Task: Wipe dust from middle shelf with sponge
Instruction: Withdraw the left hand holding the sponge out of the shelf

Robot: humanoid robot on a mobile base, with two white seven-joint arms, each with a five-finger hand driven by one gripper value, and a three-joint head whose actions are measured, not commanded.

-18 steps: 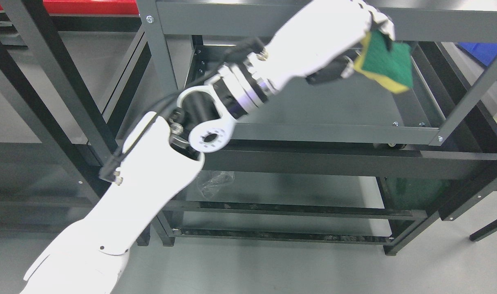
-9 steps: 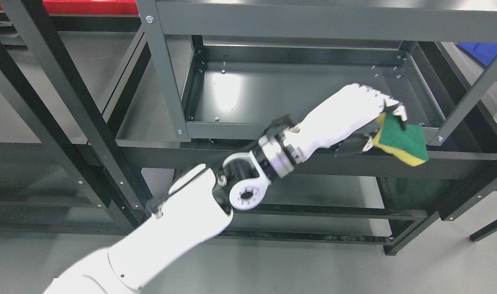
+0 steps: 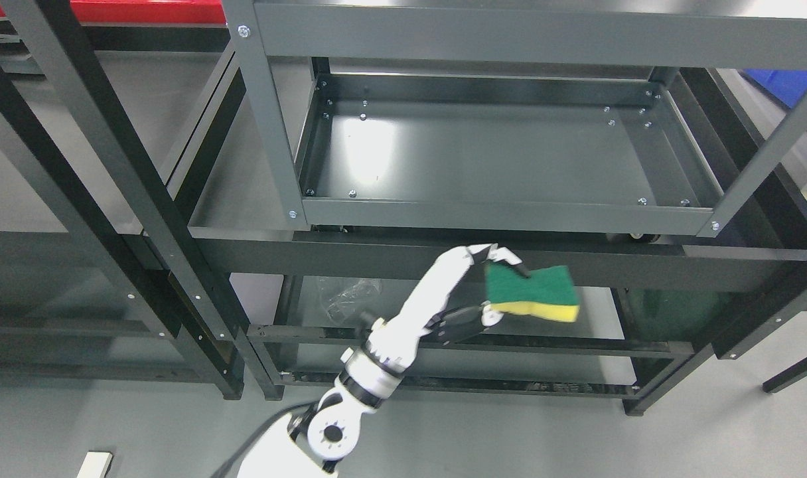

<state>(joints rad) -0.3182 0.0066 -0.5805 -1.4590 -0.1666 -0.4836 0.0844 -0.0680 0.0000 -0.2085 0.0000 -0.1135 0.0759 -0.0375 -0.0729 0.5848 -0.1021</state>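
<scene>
The middle shelf is a dark grey metal tray with a raised rim, and nothing lies on its floor. My left hand hangs below and in front of its front rim, out over the lower level. It is shut on a sponge with a green scouring face and a yellow underside, fingers on top and thumb beneath. The sponge is in the air and touches no shelf. My left forearm rises from the bottom edge. The right arm is out of view.
Black rack posts stand on the left, and a black crossbeam runs just below the tray. Crumpled clear plastic lies on the lower shelf. A red edge shows top left, a blue bin top right, a white piece on the floor.
My left hand has come down and back out of the shelf with the sponge, from the upper right corner to below the front rim. The arm has folded in toward the bottom edge.
</scene>
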